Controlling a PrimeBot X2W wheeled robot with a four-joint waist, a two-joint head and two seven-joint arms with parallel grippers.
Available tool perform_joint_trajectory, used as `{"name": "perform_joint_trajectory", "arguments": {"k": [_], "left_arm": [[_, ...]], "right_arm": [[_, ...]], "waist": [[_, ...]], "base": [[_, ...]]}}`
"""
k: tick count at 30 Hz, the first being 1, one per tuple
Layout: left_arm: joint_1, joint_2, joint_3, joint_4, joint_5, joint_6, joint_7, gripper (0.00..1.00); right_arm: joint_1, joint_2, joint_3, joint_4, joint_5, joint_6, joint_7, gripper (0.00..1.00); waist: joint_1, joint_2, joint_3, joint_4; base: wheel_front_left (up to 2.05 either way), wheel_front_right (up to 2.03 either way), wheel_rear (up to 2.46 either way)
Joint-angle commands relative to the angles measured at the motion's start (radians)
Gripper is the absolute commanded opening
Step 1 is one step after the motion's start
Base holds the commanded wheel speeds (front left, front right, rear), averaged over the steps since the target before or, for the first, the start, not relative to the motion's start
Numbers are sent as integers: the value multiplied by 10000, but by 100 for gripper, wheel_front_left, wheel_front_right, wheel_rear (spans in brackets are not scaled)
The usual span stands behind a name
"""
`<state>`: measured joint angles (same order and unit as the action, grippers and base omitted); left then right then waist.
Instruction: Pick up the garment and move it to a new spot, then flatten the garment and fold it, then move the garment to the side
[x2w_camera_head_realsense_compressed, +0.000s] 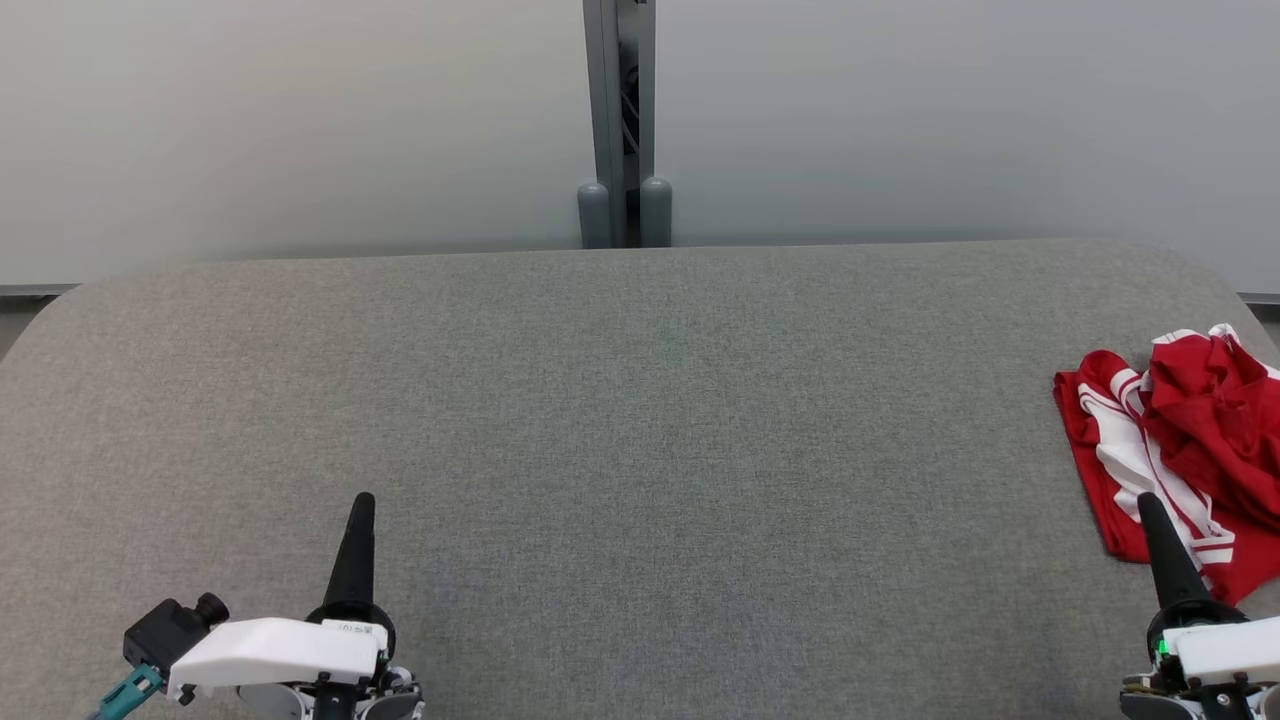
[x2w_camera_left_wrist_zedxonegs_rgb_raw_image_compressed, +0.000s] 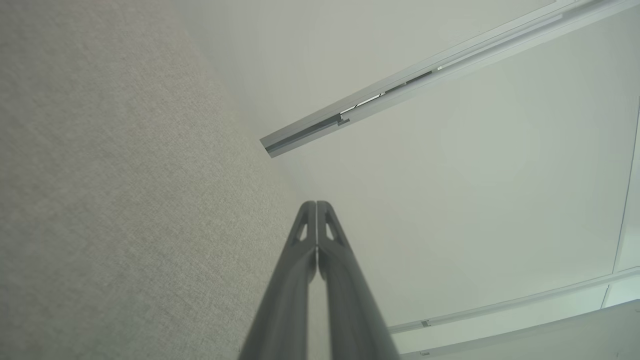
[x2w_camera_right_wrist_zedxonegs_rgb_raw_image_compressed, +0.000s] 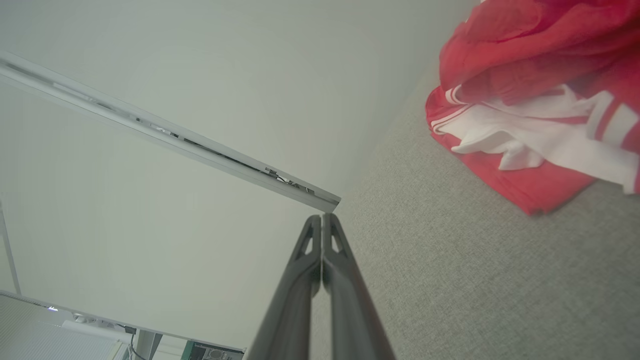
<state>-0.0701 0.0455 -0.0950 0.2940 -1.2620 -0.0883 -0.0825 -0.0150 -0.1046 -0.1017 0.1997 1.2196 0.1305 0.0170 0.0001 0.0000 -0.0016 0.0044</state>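
A grey fabric-covered table (x2w_camera_head_realsense_compressed: 640, 420) with rounded far corners spans the head view. Behind it stand pale wall panels (x2w_camera_head_realsense_compressed: 300, 120), joined at the middle by a grey post (x2w_camera_head_realsense_compressed: 620, 120).

The garment (x2w_camera_head_realsense_compressed: 1190, 420), red with white stripes, lies crumpled in a loose heap at the table's right edge, about midway between the near and far sides. Part of it is bunched up on top, and a flatter striped part spreads toward the near edge.

The left gripper (x2w_camera_head_realsense_compressed: 363, 505) sits over the near left part of the table, fingers pointing toward the far edge. Its two dark fingers are pressed together with nothing between them, as the left wrist view also shows.

The right gripper (x2w_camera_head_realsense_compressed: 1147, 500) sits near the table's near right corner. Its tip overlaps the garment's near left border in the head view. In the right wrist view its fingers are likewise closed tip to tip, empty, with bare grey fabric between them and the garment.
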Motion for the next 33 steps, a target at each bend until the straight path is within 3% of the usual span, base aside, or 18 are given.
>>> {"name": "perform_joint_trajectory", "arguments": {"k": [1,33], "left_arm": [[-291,44,47,-116,-205,-73,29,0],[-696,60,101,-176,-2564,-334,497,0]], "right_arm": [[-173,-124,-99,-144,254,4,58,0],[-171,-287,-638,-163,3324,5,855,0]], "waist": [[-1,0,0,-1],[-1,0,10,-28]], "base": [[0,0,0],[0,0,0]]}}
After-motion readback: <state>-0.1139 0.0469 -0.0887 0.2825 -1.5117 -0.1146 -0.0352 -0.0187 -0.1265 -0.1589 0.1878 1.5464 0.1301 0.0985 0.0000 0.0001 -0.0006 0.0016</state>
